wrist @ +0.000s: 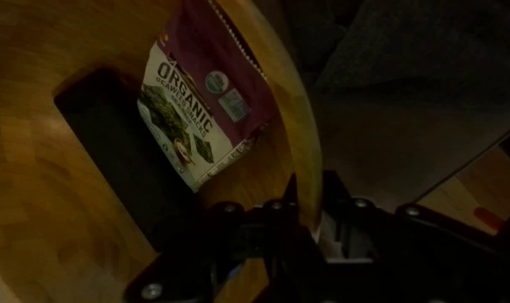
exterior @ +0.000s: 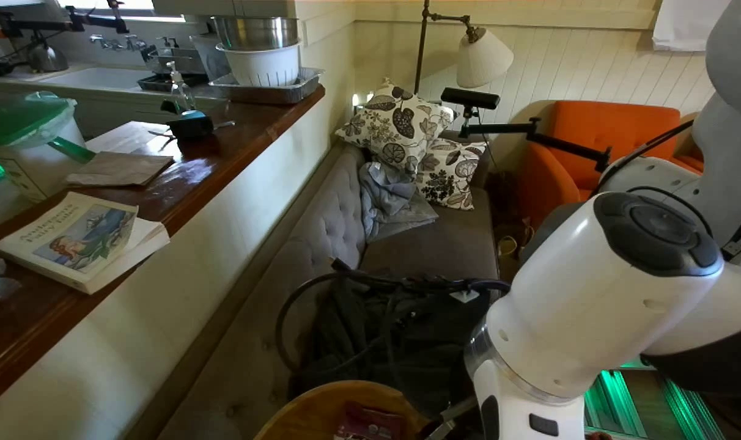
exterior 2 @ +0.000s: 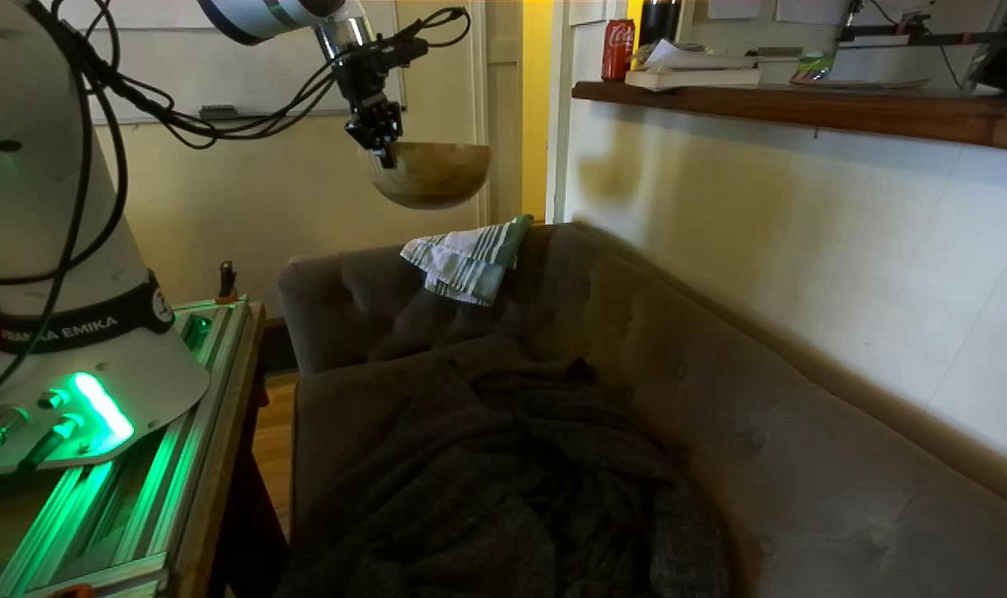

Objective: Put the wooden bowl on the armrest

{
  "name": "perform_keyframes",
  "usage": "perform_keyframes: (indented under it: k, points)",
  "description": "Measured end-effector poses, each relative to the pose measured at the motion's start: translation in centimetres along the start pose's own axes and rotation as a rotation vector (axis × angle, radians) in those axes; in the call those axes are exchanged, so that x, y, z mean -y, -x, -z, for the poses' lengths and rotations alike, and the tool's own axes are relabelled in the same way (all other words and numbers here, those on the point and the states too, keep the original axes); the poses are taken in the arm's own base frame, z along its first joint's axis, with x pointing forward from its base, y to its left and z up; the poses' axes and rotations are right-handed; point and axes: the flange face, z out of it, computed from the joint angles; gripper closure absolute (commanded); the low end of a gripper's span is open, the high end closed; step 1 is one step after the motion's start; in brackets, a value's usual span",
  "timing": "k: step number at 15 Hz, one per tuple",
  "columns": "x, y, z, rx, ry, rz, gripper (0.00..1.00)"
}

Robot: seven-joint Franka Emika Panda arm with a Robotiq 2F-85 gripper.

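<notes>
The wooden bowl (exterior 2: pixel 441 178) is held in the air, about level, and appears above the end armrest (exterior 2: pixel 346 291) of the grey sofa in an exterior view. Part of it shows at the bottom edge of an exterior view (exterior: pixel 291 418). My gripper (exterior 2: pixel 383 154) is shut on the bowl's rim. In the wrist view, the gripper's fingers (wrist: pixel 309 193) stand on both sides of the rim, and the bowl's inside (wrist: pixel 32 168) fills the left. A purple and white seaweed snack packet (wrist: pixel 187 101) and a dark rectangular object (wrist: pixel 120 155) lie in the bowl.
A striped towel (exterior 2: pixel 470 262) hangs over the armrest below the bowl. A dark blanket (exterior 2: pixel 503 482) lies on the sofa seat. A wooden ledge (exterior 2: pixel 803 104) runs along the wall, with a book (exterior: pixel 83 238) and containers on it. Cables hang from the arm.
</notes>
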Motion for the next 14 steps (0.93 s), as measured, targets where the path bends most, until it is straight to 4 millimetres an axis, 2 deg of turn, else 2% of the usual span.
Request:
perform_keyframes:
  k: [4,9,13,14]
  points:
    - [-3.7,1.1,-1.5,0.037,0.020,0.018,0.96]
    - [-8.5,0.5,-5.8,0.011,0.009,0.055,0.96]
    - [-11.1,0.2,-8.5,-0.027,-0.005,0.049,0.96]
    - [-11.6,0.5,-8.9,-0.037,-0.011,0.050,0.84]
